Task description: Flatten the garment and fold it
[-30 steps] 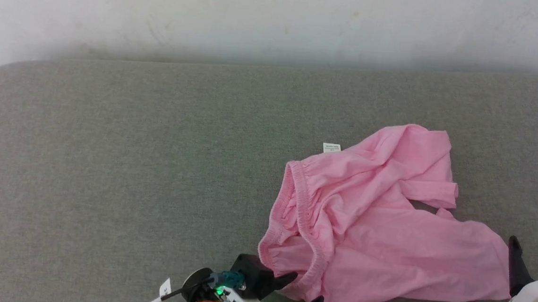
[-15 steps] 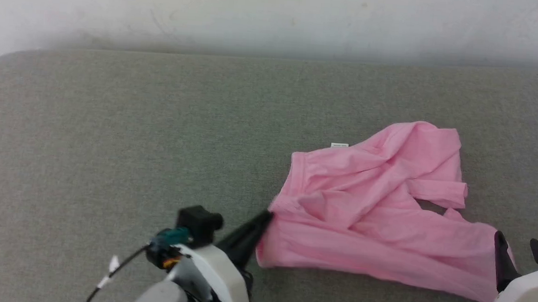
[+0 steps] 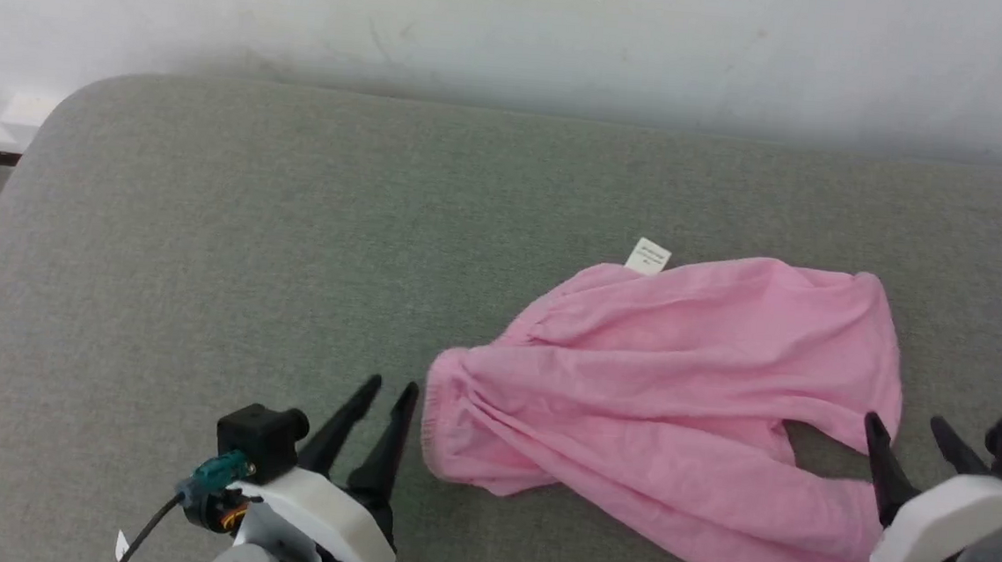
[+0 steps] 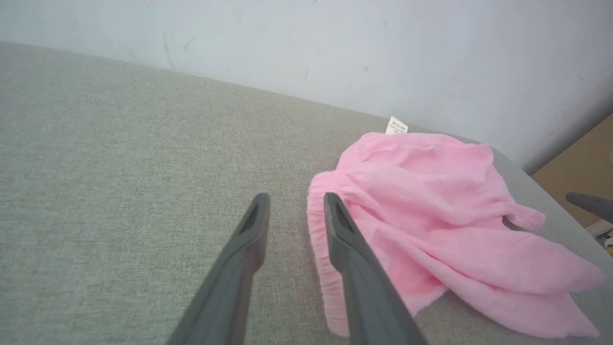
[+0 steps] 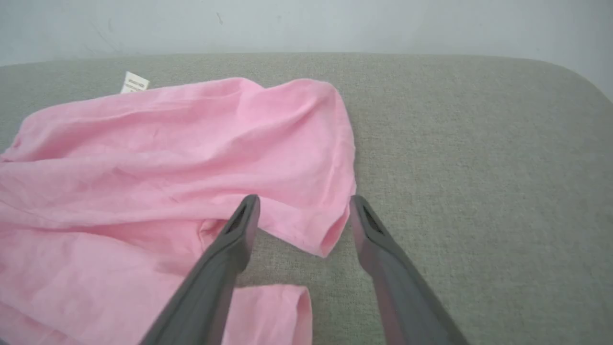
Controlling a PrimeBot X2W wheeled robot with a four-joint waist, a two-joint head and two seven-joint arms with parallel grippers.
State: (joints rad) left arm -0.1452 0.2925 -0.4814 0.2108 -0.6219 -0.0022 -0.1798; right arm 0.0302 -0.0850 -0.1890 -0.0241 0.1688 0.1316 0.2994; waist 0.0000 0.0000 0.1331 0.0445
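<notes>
Garment (image 3: 670, 390) lies ungripped — left end effector (image 3: 391, 384), right end effector (image 3: 904, 421) parted.

The left half of the counter (image 3: 203, 251) is bare grey fabric, free from the near edge back to the wall (image 3: 519, 27). The shorts (image 3: 680, 373) sprawl over the right half, their waistband just beside the left end effector (image 3: 391, 384), whose parted fingers have only bare counter between them. The right end effector (image 3: 906, 421) stands wide at the leg hems, with a bare strip beyond the shorts' right edge and a small gap between the legs.
</notes>
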